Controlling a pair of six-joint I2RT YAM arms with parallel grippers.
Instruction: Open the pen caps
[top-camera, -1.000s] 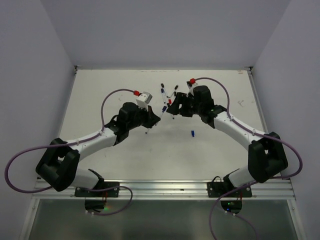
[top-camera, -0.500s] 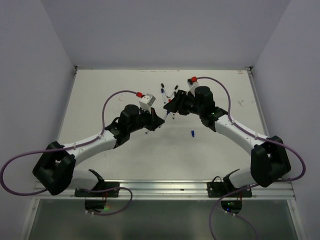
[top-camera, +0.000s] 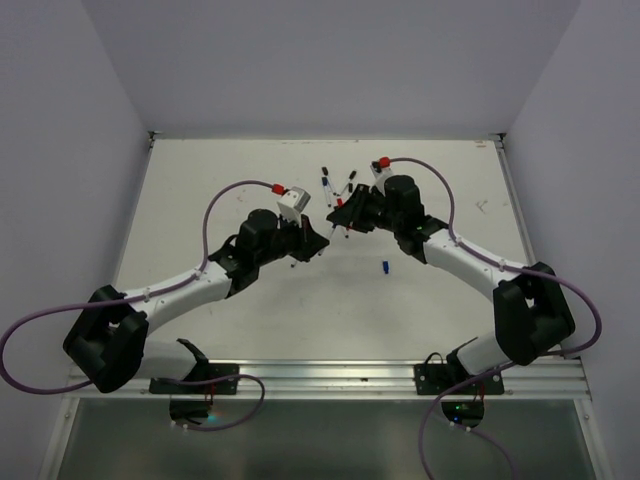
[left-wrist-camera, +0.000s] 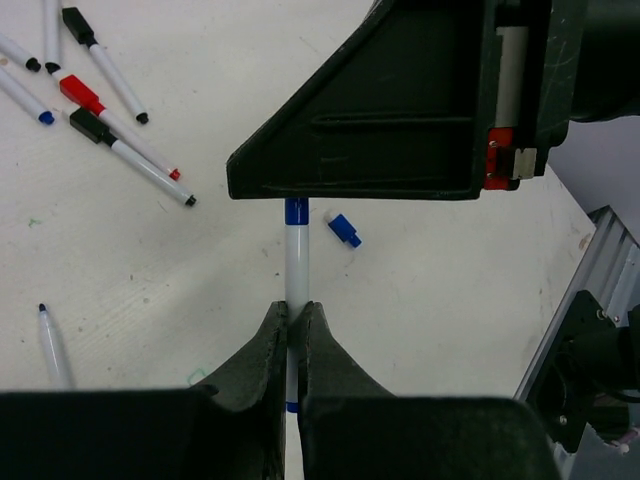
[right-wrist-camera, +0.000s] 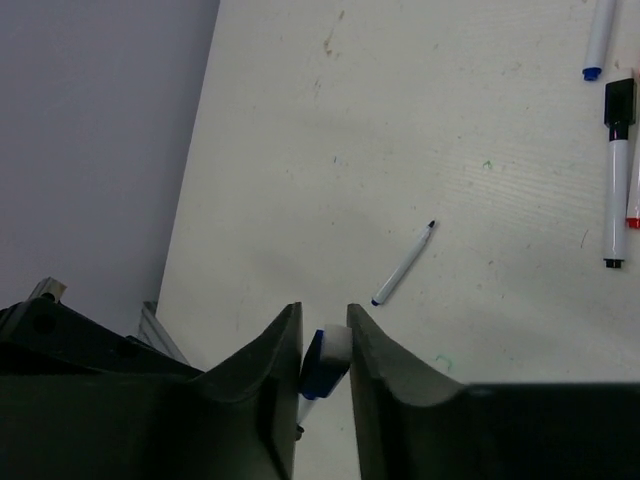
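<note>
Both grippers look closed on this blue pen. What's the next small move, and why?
Probably draw the right gripper straight away along the pen's axis while the left gripper keeps its clamp. The left wrist view shows the white barrel pinched in the left gripper. The right wrist view shows the blue cap pinched in the right gripper, seemingly not yet off.

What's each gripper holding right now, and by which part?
One pen, shared: left gripper pinches its white barrel, right gripper clamps its blue cap.
</note>
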